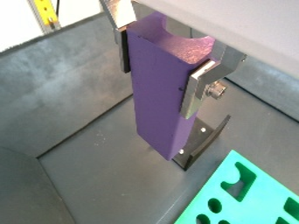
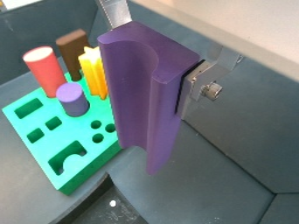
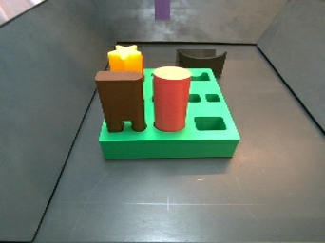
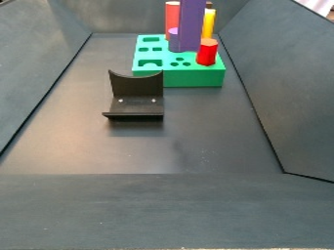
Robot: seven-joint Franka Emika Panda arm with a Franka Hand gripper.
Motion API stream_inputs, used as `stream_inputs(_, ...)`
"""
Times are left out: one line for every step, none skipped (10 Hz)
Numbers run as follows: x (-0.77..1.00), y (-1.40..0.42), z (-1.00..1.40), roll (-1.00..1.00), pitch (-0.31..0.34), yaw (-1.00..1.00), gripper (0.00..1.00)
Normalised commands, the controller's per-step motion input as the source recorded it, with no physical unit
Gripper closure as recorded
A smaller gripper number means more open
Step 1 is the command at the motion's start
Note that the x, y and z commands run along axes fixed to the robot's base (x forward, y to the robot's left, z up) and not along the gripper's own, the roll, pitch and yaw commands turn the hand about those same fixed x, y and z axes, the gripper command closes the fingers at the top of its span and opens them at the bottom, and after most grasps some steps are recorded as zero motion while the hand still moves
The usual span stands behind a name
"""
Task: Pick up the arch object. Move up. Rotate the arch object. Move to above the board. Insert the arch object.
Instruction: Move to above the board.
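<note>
jaws of the gripper [image 1: 158, 66] were shut tight on the arch object [image 1: 162, 92], one silver finger [image 1: 200, 86] flat on each side of it. the tall purple block hung upright in both wrist views, and its lower end was up in the air, clear of the grey bench [image 1: 70, 96]. the fixture [image 1: 201, 147] stood on the bench just under and behind the purple block in a wrist view.

the board [image 2: 47, 149] lay on the bench, down beside the arch object [image 2: 142, 96] and apart from it. it was bright green with shaped holes in its top. near the board's far edge in that wrist view stood a red round peg [image 2: 44, 68], a brown block [image 2: 73, 49], a yellow piece [image 2: 93, 70] and a small purple round peg [image 2: 73, 99].

in a side view the arch object [image 3: 162, 9] showed only as a purple strip at the upper edge, high above the far side of the board [image 3: 169, 140]. the gripper was out of sight there. on the board stood the brown block [image 3: 121, 101] and the red peg [image 3: 172, 99], with the yellow star piece [image 3: 124, 59] behind them. a low dark-brown piece with a curved top [image 3: 200, 62] sat at the board's far corner.

in a side view the fixture [image 4: 133, 95] stood on the bench, near the board [image 4: 181, 64] and not touching it.
</note>
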Motion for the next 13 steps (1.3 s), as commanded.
stream_inputs(0.02,0.0,0.45,0.07,0.094,0.02,1.0)
stream_inputs(0.01,-0.01,0.24,0.08,0.095,0.02,1.0)
stream_inputs(0.01,-1.0,0.09,0.02,0.044,1.0,1.0)
stream_inputs(0.01,-1.0,0.08,0.02,0.044,1.0,1.0)
stream_inputs(0.0,-1.0,0.09,0.02,0.044,1.0,1.0)
stream_inputs(0.01,-1.0,0.09,0.01,0.045,1.0,1.0)
stream_inputs(0.01,-1.0,0.1,0.01,0.048,1.0,1.0)
stream_inputs(0.01,-1.0,0.1,0.01,0.051,1.0,1.0)
stream_inputs(0.02,-1.0,0.11,0.01,0.058,1.0,1.0)
stream_inputs(0.03,-1.0,0.11,0.01,0.065,1.0,1.0)
stream_inputs(0.04,-1.0,0.12,0.01,0.073,1.0,1.0)
stream_inputs(0.06,-1.0,0.12,0.01,0.083,1.0,1.0)
stream_inputs(0.09,-0.96,0.12,0.01,0.099,1.0,1.0)
